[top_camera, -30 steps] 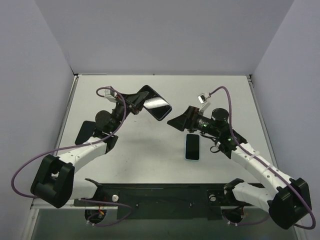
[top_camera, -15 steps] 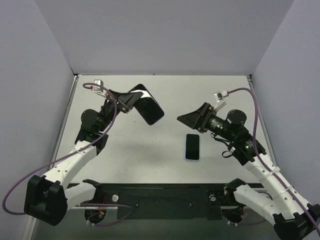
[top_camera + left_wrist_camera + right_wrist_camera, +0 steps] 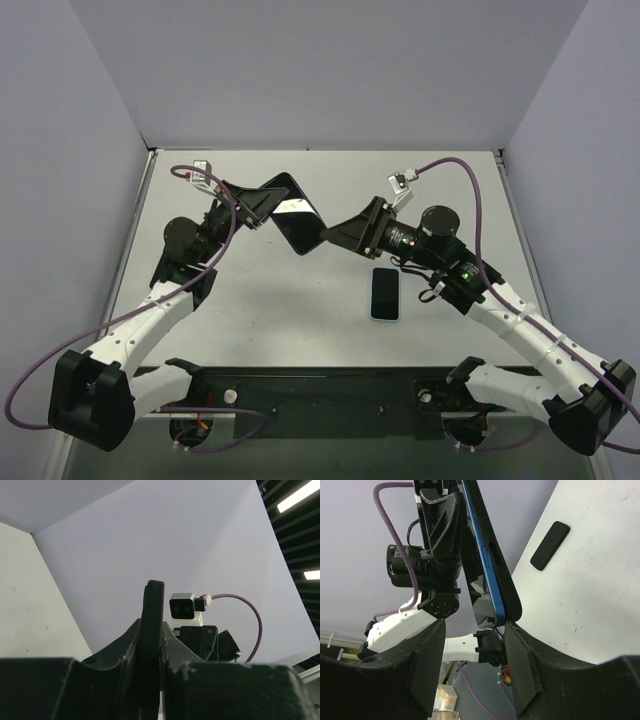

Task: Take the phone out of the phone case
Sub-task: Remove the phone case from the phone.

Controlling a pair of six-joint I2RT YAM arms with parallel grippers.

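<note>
The left gripper (image 3: pixel 268 205) holds the phone case (image 3: pixel 298 228) up in the air, over the far-left part of the desk (image 3: pixel 300 330). Its jaws are closed on the upper edge of the case. In my left wrist view I see the case edge-on, standing upright between the two jaws and pressed from both sides.

The case is tilted, with one glossy dark face turned up to the top camera. In the right wrist view its side edge is blue, with a long button on it. I cannot tell from these pictures where the case ends and the phone begins, so I take it that the phone sits inside.

The right gripper (image 3: pixel 330 235) is at the lower corner of the case, also above the desk. Its jaws are part open. In the right wrist view the lower end of the case is between the two fingers (image 3: pixel 427 665), much closer to the finger on the right side of that picture. I cannot tell if it touches that finger.

A second handset (image 3: pixel 385 293) with a pale blue rim lies flat on the desk, dark face up, below the right gripper and well apart from the held case. The right wrist view also shows a dark oblong thing (image 3: pixel 550 545) lying flat on the desk beyond the case.
</note>
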